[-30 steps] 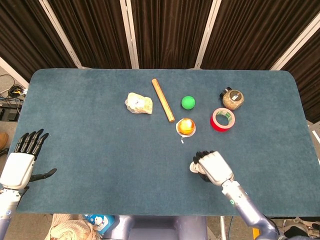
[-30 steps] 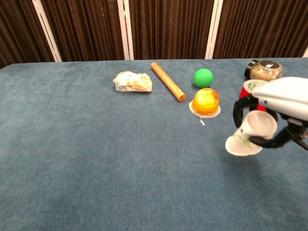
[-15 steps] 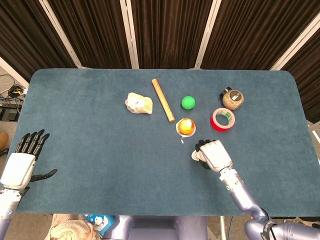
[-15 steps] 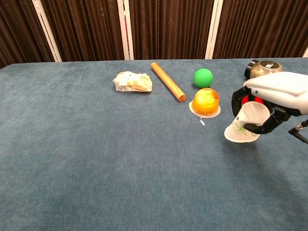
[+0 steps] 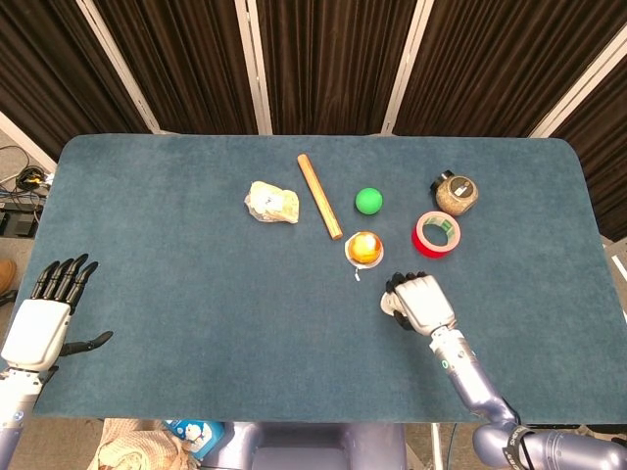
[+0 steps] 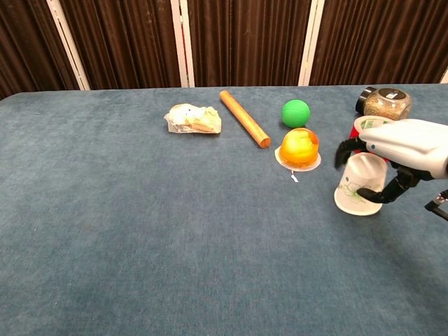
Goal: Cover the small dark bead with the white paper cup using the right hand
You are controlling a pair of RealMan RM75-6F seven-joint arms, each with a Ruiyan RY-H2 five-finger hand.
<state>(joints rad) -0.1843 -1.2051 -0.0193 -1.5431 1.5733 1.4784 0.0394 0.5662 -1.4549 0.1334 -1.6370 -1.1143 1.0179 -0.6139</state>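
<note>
My right hand [image 6: 408,148] is opening around the white paper cup [image 6: 357,186] from the side, at the right of the chest view. The cup is upside down and slightly tilted, with its rim at or just above the blue cloth; I cannot tell whether it touches. In the head view the right hand [image 5: 421,303] covers most of the paper cup [image 5: 389,305], leaving only a white sliver visible. No small dark bead shows in either view. My left hand [image 5: 44,318] hovers at the table's near left edge, holding nothing, with its fingers spread.
Just beyond the cup sit an orange domed cup [image 6: 299,147], a red tape roll [image 6: 364,124] and a grain jar [image 6: 383,102]. Further back lie a green ball [image 6: 295,113], a wooden rod [image 6: 244,128] and a crumpled wrapper [image 6: 193,118].
My right hand has carried the cup away from me toward the orange cup and turned it from steeply tilted to nearly mouth-down, lower over the cloth. The left hand has stayed still.
</note>
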